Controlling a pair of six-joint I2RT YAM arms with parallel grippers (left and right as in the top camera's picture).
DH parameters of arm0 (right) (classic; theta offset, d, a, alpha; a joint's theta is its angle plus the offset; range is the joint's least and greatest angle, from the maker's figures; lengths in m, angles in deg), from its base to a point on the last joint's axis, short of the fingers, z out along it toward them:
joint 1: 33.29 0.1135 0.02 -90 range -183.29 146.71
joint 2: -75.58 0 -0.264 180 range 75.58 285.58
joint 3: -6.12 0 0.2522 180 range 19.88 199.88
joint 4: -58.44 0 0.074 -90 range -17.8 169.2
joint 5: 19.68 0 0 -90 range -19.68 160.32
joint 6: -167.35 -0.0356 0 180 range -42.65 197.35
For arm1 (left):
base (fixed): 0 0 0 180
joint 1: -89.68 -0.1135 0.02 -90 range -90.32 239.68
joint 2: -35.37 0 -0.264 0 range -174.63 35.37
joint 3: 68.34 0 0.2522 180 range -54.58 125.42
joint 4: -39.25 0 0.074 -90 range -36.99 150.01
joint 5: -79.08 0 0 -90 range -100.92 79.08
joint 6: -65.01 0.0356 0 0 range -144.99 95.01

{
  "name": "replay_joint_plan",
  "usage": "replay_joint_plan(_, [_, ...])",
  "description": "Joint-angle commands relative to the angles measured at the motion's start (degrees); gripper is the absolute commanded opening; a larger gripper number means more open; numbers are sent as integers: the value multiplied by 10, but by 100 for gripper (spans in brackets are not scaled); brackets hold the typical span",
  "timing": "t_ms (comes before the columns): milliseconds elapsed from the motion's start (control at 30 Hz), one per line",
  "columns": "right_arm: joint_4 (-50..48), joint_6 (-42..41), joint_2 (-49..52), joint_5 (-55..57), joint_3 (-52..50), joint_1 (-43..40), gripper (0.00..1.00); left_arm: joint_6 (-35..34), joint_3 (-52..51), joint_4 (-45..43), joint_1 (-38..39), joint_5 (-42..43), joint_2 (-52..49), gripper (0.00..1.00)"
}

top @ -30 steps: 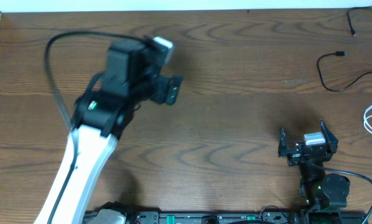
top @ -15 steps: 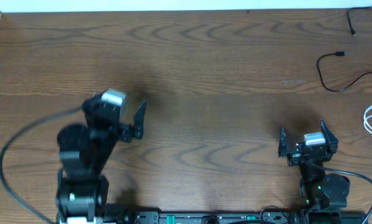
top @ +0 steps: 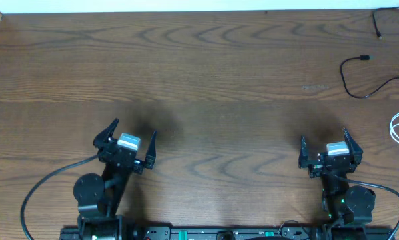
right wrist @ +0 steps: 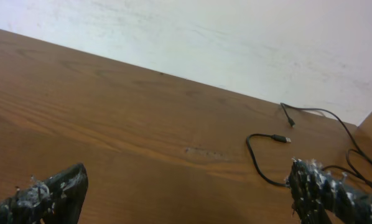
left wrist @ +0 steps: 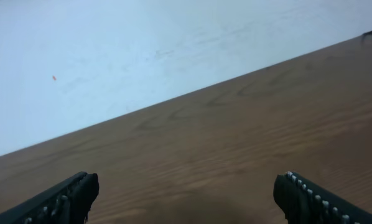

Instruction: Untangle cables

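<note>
Left gripper (top: 133,130) and right gripper (top: 324,137) gape empty; black cable (top: 344,80) at 2 o'clock, white cable (top: 394,128) at 3, look light, limp, best pinched mid-cord.

we can read no text, label, brand, number or sign in any view. the small pale grey plate (top: 128,141) on the black left hand (top: 133,129) and the matching pale grey plate (top: 336,147) on the black right hand (top: 323,137) are too small from overhead for us to tell whether they carry print.
</note>
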Motion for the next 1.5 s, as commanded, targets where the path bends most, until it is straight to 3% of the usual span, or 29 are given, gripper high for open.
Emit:
replay_joint_plan(0, [1, 7, -4, 2, -2, 6, 99, 20, -32, -16, -3, -29, 35, 95])
replay_joint_plan(300, [1, 7, -4, 2, -2, 6, 99, 35, -126, -48, -3, -36, 119, 95])
replay_joint_plan(500, [1, 7, -4, 2, -2, 6, 99, 35, -128, 6, -2, -60, 150, 95])
replay_joint_plan(1467, [1, 7, -4, 2, -2, 6, 99, 22, -128, 31, -2, -59, 148, 95])
